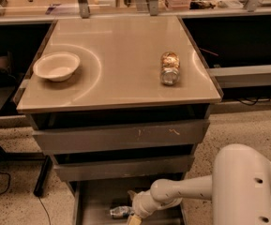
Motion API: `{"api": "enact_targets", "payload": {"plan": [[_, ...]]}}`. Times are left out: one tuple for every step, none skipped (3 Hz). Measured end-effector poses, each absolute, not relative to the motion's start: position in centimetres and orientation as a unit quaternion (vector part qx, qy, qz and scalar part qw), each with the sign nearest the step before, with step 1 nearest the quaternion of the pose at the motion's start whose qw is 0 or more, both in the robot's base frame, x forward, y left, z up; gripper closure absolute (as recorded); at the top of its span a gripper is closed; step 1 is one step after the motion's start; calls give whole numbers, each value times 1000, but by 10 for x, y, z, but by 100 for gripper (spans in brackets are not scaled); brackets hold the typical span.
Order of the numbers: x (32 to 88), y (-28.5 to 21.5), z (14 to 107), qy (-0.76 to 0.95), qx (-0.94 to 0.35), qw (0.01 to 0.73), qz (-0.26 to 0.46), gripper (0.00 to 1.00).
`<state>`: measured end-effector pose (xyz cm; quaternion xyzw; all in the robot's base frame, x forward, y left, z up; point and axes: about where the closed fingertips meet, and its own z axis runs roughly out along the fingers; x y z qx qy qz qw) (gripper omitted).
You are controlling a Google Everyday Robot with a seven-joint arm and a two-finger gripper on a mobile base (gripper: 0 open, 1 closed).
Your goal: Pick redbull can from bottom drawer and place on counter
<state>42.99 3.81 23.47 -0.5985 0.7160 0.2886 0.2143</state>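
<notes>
Camera view: a glossy beige counter [125, 46] tops a grey drawer cabinet, with a white bowl [56, 66] at its left and a clear jar [169, 68] lying at its right. Below, the bottom drawer [95, 198] stands open, and the redbull can [119, 212] lies on its floor. The white arm [182, 191] reaches in, and its gripper [133, 206] sits at the can's right end, fingers [134, 219] apart.

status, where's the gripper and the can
Gripper in bottom drawer, at redbull can. Can lying on drawer floor. Counter holds bowl and jar.
</notes>
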Motion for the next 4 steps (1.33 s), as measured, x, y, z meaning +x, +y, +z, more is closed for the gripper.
{"api": "enact_targets", "payload": {"plan": [[437, 40, 217, 719, -604, 217, 268, 0], [442, 40, 195, 723, -601, 215, 264, 0], [448, 41, 177, 723, -601, 214, 265, 0], [456, 42, 162, 721, -601, 216, 268, 0]]}}
